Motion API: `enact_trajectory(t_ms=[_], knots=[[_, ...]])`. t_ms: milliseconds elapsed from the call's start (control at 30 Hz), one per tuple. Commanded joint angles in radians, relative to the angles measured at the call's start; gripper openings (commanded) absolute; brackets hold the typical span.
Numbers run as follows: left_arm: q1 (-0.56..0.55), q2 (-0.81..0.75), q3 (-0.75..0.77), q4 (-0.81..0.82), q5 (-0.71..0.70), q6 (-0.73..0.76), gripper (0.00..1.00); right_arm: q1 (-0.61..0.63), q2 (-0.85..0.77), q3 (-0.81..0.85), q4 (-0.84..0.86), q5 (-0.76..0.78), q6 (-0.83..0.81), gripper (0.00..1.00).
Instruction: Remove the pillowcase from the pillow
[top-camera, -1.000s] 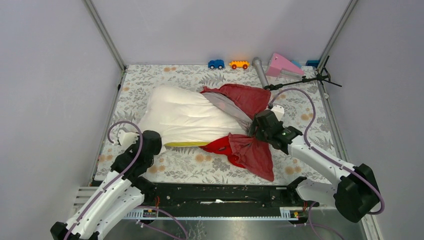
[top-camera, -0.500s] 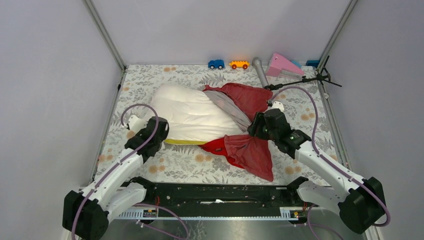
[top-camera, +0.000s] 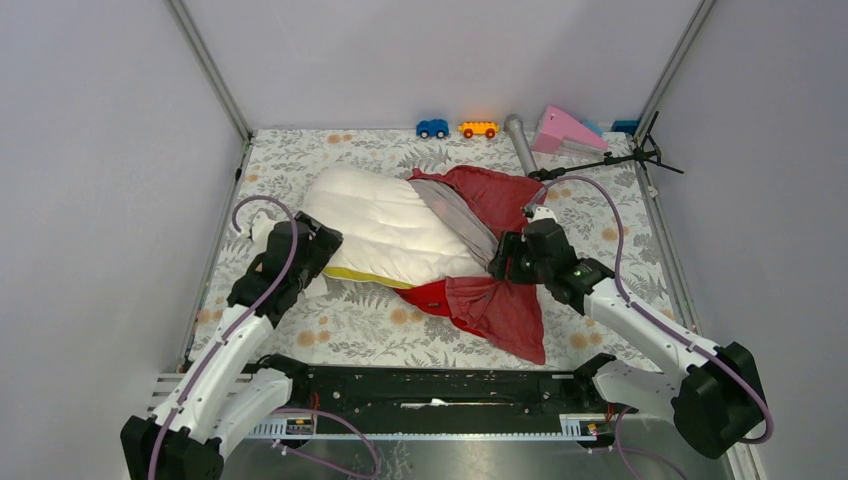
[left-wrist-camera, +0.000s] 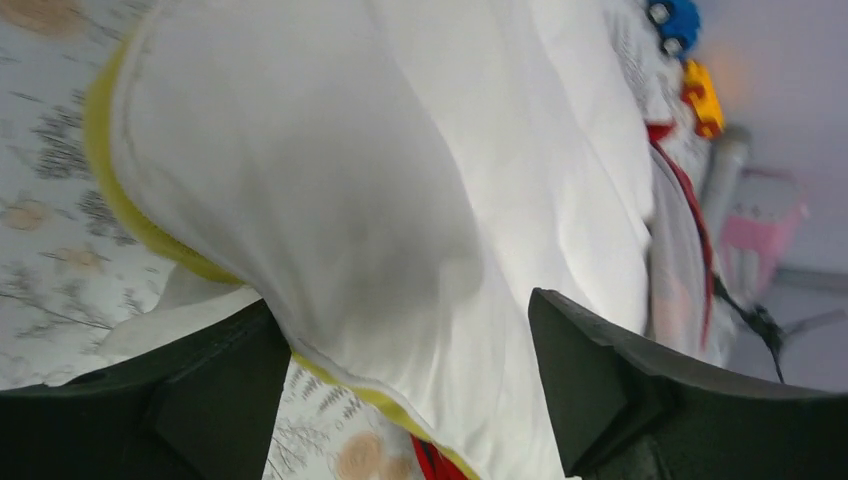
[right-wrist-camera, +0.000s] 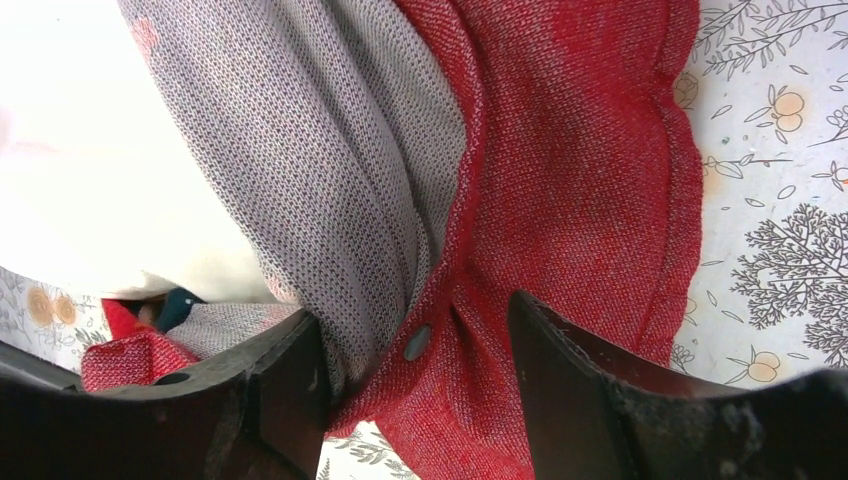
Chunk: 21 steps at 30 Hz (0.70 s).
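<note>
The pillow (top-camera: 385, 230) lies slantwise in the middle of the flowered worktop (top-camera: 300, 160), white and puffy, with its yellow edge along the near side. Its left half is bare. The pillowcase (top-camera: 490, 200) covers only the right end: red cloth is bunched over the far right corner, and a loose red flap spreads on the worktop toward me.

My left fingers (left-wrist-camera: 410, 390) are spread wide at the pillow's near left corner. In my left wrist view the white cover and the yellow seam fill the gap between them. I cannot tell whether either finger presses on the cushion.

My right fingers (right-wrist-camera: 415, 370) are also wide apart, over the gathered mouth of the pillowcase on the pillow's right side. Between them I see the duller red inside of the cloth, its grey band (right-wrist-camera: 330, 150) and a small dark button (right-wrist-camera: 417, 342). The cloth passes between the fingers, but they are not closed on it.

Along the far edge, well apart from the pillow, stand a blue toy car (top-camera: 432, 128) and an orange toy car (top-camera: 478, 129). A grey tube (top-camera: 520, 145) and a pink wedge (top-camera: 565, 130) lie to their right.
</note>
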<state>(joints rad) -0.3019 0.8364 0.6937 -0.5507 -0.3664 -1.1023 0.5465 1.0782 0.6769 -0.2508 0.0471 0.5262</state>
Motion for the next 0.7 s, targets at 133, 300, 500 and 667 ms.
enact_trajectory(t_ms=[133,300,500,667], knots=[[-0.219,-0.017,0.005,0.151,0.306,-0.047,0.90,-0.010,0.022,-0.003,0.003,-0.042,-0.044,0.69],[-0.367,-0.101,-0.013,0.016,0.081,-0.284,0.93,-0.010,0.016,-0.003,0.003,-0.045,-0.043,0.71],[-0.436,-0.304,-0.031,-0.246,-0.245,-0.487,0.93,-0.010,0.013,-0.007,0.004,-0.044,-0.042,0.72],[-0.436,-0.329,0.061,-0.413,-0.464,-0.462,0.99,-0.010,0.006,-0.008,-0.004,-0.028,-0.042,0.74]])
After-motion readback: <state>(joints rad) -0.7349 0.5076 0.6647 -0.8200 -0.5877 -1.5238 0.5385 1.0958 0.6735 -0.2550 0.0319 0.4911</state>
